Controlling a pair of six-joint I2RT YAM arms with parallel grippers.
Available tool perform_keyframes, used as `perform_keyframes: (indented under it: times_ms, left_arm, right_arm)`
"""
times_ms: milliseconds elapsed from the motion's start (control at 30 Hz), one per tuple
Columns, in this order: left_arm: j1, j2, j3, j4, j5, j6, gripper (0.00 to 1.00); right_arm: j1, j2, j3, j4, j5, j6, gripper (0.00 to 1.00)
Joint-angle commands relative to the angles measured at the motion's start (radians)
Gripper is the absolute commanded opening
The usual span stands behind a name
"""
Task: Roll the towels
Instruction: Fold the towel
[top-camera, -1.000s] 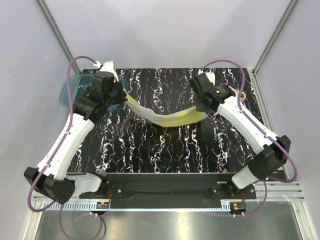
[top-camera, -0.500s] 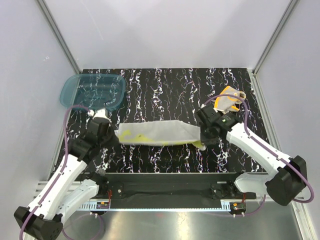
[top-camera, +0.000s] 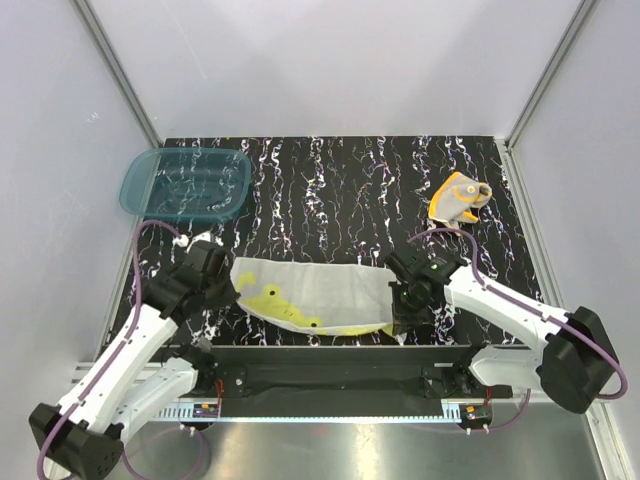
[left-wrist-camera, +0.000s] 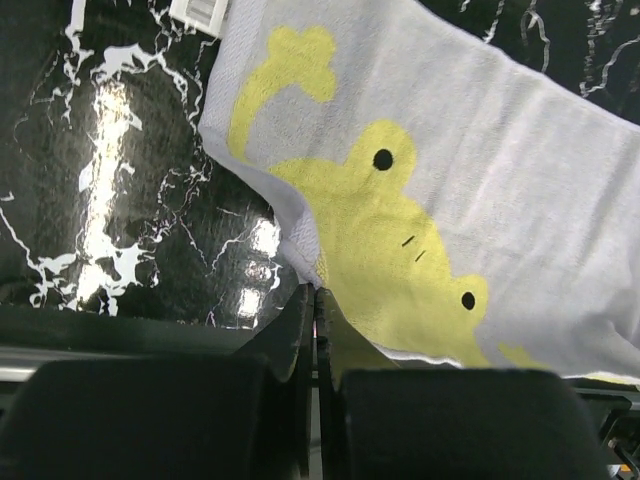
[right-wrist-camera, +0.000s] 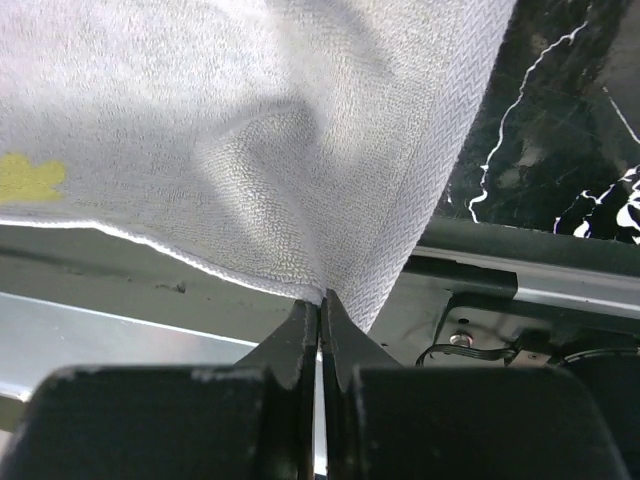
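Yellow towel (top-camera: 315, 295): spread out wide near the front edge of the bench (top-camera: 330, 180), between the two arms. The pale grey face is up and shows a yellow frog print with dark dot eyes. A small white tag sits at its far-left corner.

Left end effector (left-wrist-camera: 315, 298): fingers pressed together with no visible gap, pinching the towel's near-left edge just beside the frog print. The cloth is puckered slightly at the pinch.

Right end effector (right-wrist-camera: 320, 300): fingers likewise closed tight on the towel's near-right corner. The cloth is bunched into a fold at the fingertips and is held over the bench's front rail.

Orange towel (top-camera: 458, 198): crumpled heap at the far right of the bench, well apart from both end effectors, nothing touching it.

Basin (top-camera: 185, 183): teal, translucent, at the far-left corner of the bench.
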Motion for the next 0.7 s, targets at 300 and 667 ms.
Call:
perform_keyframes:
  times_ms: [300,667]
  left_arm:
    - [0.067,0.265,0.134,0.129,-0.044,0.091,0.0]
    - [0.135,0.48,0.194,0.232,-0.086,0.147,0.0]
  right_arm:
    - [-0.018,0.221,0.312,-0.041,0.21,-0.077,0.0]
    - [-0.13,0.345,0.373,-0.038,0.28,-0.192,0.01]
